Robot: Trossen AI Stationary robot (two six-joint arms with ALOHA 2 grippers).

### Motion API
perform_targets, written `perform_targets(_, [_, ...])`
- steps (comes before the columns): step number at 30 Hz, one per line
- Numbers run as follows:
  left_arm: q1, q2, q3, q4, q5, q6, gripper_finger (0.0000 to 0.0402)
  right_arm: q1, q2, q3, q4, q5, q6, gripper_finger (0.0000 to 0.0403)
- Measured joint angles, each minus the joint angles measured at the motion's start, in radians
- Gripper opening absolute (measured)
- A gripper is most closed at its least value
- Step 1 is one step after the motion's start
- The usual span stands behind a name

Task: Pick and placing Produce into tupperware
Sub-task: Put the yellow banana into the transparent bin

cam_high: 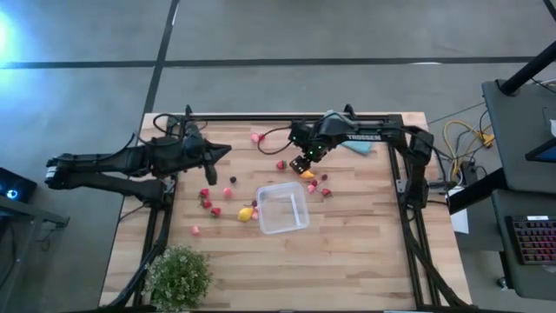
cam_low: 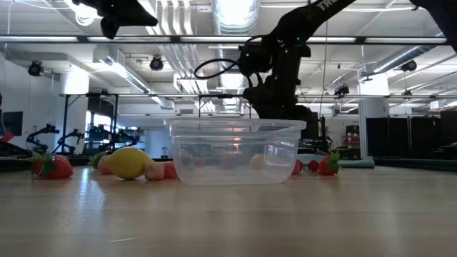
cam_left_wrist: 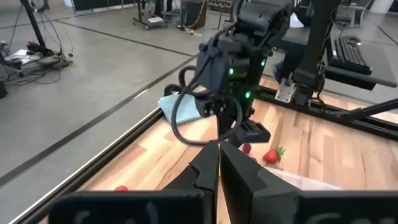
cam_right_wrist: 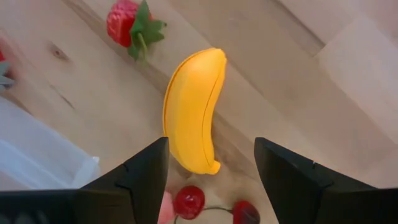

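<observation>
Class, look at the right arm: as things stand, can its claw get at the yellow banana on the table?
Probably yes. The right claw hangs open just above the banana, which lies bare on the wood, nothing covering it; a strawberry and cherries sit close by.

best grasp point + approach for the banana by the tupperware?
Grip the banana across its thick middle, coming straight down from above. It lies flat on the table with both long sides free, and the open right gripper already points down at it. Keep the fingers off the cherries near one tip.
</observation>
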Motion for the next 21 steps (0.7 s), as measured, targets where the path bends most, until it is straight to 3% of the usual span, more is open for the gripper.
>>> perform_targets(7, [0.000,-0.011,0.000,-0.007,0.056,-0.031,0.0000,0.020,0.058,0.017,0.033,0.001,0.008,0.0227])
perform_targets(21, [-0.001,0.027,0.000,-0.008,0.057,-0.055,0.0000,0.032,0.160,0.074,0.029,-0.002,0.008,0.0226])
